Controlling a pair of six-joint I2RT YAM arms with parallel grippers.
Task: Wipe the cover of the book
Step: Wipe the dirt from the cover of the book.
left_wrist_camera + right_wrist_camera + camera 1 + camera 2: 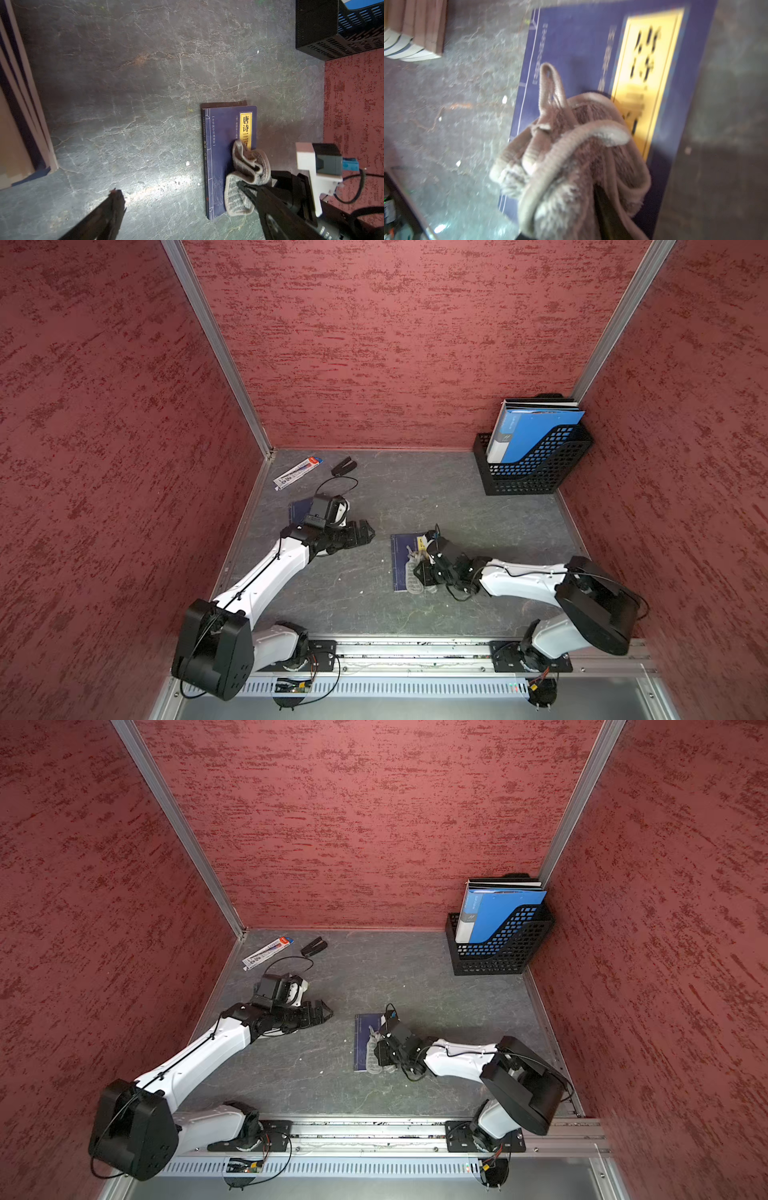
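A dark blue book (400, 568) (361, 1042) with a yellow title label lies flat on the grey table. Its cover shows in the left wrist view (223, 128) and the right wrist view (577, 41). A fuzzy grey-brown cloth (248, 164) (571, 158) rests bunched on the cover's near half. My right gripper (422, 568) (380, 1048) is shut on the cloth and presses it onto the book; the cloth partly hides its fingers in the right wrist view. My left gripper (368, 533) (326, 1013) (180, 193) hangs open and empty, left of the book and apart from it.
A black mesh file holder (532, 468) (498, 952) with blue folders stands at the back right corner. A pen pack (297, 473) and a black clip (344, 466) lie at the back left. Another blue book (298, 510) lies under my left wrist. Red walls enclose three sides.
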